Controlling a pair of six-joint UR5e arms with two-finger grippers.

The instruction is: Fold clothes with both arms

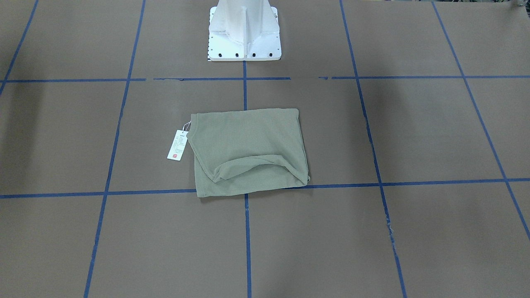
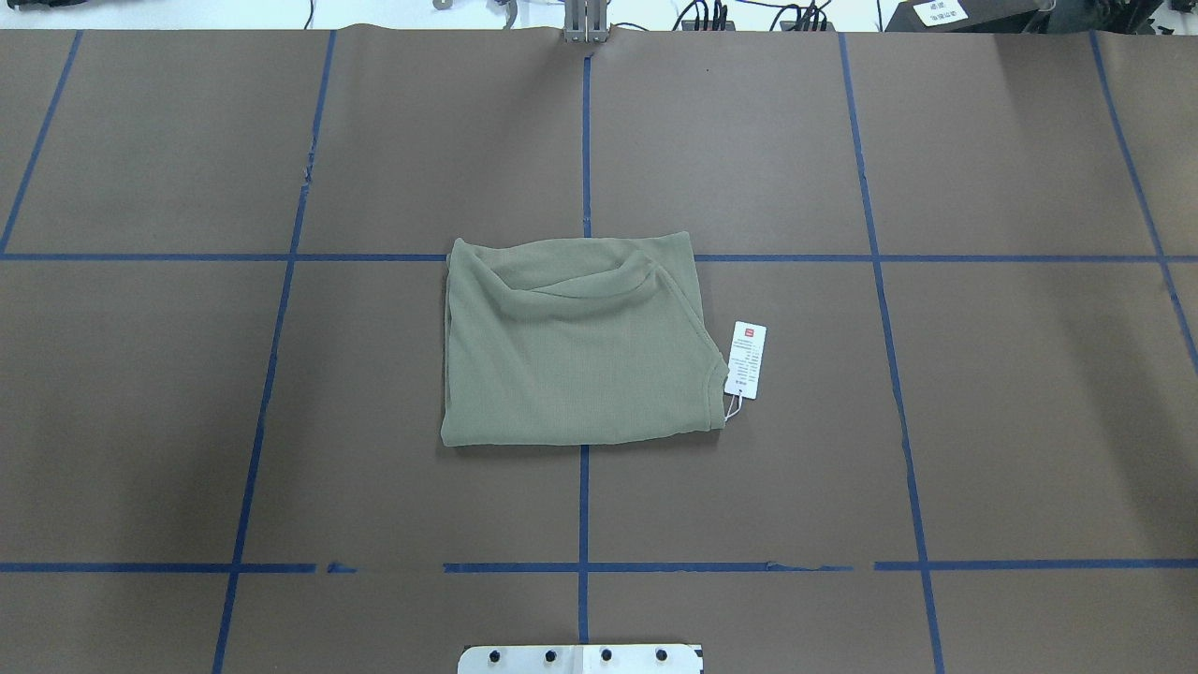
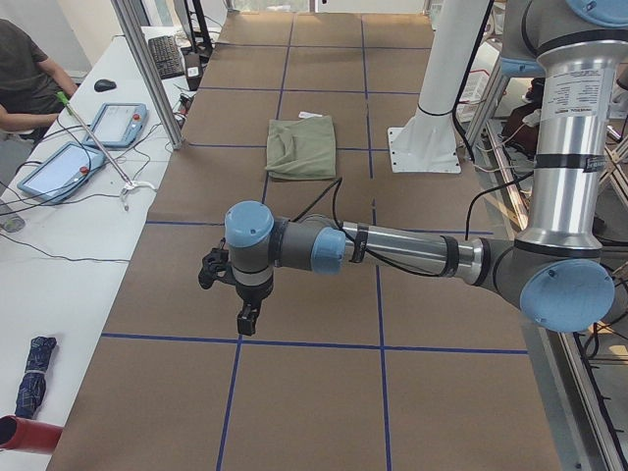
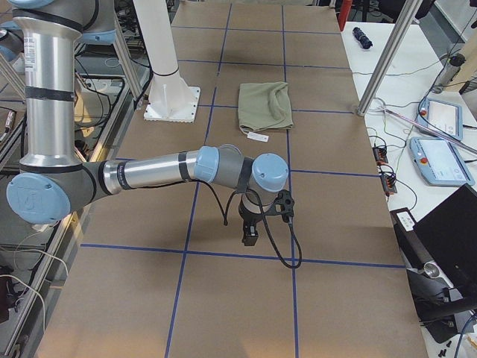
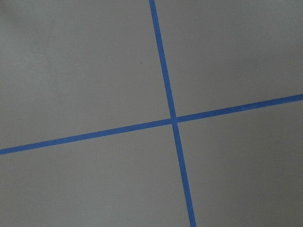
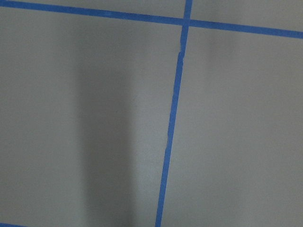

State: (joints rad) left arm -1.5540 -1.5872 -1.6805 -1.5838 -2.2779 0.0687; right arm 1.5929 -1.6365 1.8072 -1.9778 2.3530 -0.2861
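Wide brown-paper table (image 2: 140,393) fills the floor of the scene, ruled into big squares by blue tape lines (image 2: 584,505), with faint soft shadows across the paper. The left arm (image 3: 392,250) reaches out low over the table's left end, forearm level, and the right arm (image 4: 156,170) mirrors it over the right end, both well apart from the garment. The white pedestal base (image 1: 244,33) stands bolted at the robot's edge, right on the centre line. A white side bench (image 3: 59,245) runs along the far side of the table behind slanted aluminium posts, and a seated person (image 3: 25,78) is at it. Now the shirt (image 2: 571,365): sage green, folded into a rough rectangle, lying flat mid-table in front of the pedestal, straddling the centre tape line, its far edge over a cross line, one curved fold showing on top. Two teach pendants (image 3: 61,169) sit on the bench among cables. The left gripper (image 3: 248,319) points straight down above bare paper, the right gripper (image 4: 250,235) likewise; I cannot tell how their jaws stand. The white hang tag (image 2: 747,359) lies flat on the paper just beside the shirt's right edge, tied on by its string.
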